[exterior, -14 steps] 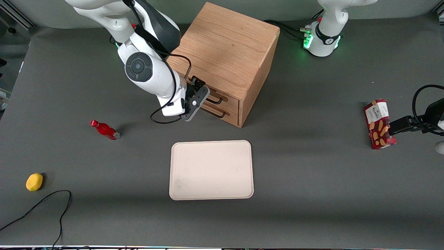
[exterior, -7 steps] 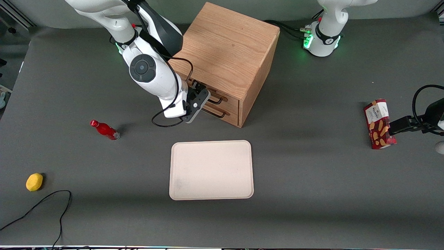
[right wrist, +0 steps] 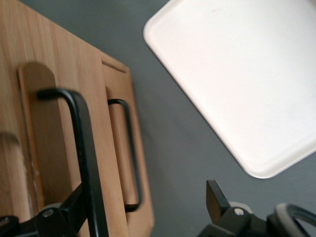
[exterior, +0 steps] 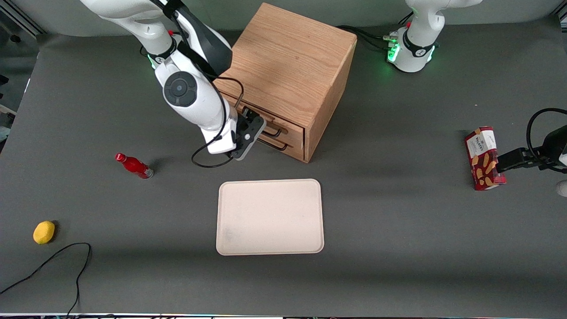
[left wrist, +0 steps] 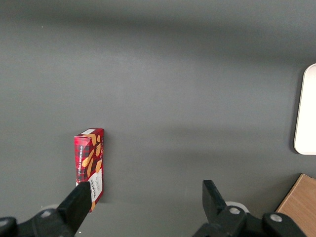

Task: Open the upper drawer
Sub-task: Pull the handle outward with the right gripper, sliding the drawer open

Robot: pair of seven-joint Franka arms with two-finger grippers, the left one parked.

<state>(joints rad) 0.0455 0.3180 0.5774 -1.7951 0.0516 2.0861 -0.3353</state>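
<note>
open tool (right wrist: 143,207) at upper drawer (right wrist: 47,148) handle (right wrist: 81,143)

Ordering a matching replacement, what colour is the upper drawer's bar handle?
Black metal bar handle, clearest in the right wrist view.

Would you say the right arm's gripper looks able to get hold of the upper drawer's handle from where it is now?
Probably yes: the gripper is open at the upper drawer, with its handle between the fingers and nothing blocking.
</note>
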